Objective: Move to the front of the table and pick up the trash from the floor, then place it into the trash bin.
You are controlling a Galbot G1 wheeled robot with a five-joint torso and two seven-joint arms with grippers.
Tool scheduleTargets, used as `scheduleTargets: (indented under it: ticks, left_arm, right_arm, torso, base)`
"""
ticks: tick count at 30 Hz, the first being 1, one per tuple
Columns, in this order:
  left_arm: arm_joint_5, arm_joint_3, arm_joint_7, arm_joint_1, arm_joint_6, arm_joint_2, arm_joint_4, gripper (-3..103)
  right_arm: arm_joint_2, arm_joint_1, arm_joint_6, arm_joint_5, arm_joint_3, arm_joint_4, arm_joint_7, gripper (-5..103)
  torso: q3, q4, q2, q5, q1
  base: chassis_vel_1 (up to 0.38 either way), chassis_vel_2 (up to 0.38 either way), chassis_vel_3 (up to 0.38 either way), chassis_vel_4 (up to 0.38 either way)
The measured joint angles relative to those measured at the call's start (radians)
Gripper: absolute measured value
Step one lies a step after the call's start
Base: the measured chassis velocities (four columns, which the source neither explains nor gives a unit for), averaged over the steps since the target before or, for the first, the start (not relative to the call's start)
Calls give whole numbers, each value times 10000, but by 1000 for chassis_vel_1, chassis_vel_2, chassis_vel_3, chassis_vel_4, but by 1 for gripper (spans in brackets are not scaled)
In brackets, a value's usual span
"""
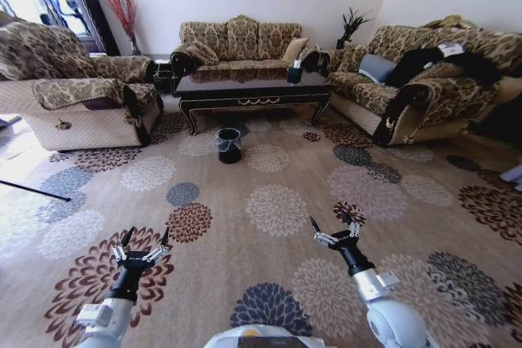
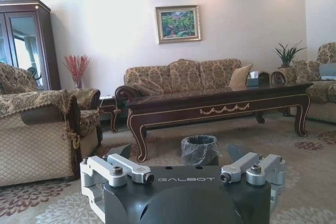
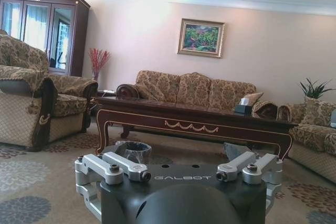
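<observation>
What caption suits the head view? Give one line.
Both open grippers, left and right, hover over the floor, facing the trash bin before the table.

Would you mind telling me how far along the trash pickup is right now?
Barely started. The table and trash bin stand well ahead across the carpet. Left gripper and right gripper hover open, holding nothing. Approach, pickup and binning all remain; I can't make out any litter.

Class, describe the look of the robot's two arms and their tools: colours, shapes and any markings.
Each arm is black near the wrist, with silver-white segments lower down. The left tool and right tool have silver metal linkages with dark pointed fingertips. The black wrist housings read GALBOT in pale letters.
</observation>
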Motion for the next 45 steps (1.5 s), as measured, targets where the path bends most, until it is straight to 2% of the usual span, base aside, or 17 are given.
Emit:
scheduleTargets:
  ticks: [28,45]
  left_arm:
    - [0,0,0,0,0,0,0,100]
    - [0,0,0,0,0,0,0,100]
  right_arm:
    - [0,0,0,0,0,0,0,100]
    - [0,0,0,0,0,0,0,100]
  torso:
    - [648,-1,1021,0,372]
    - [1113,-1,1785,0,673]
  base:
    - [0,0,0,0]
    - [0,0,0,0]
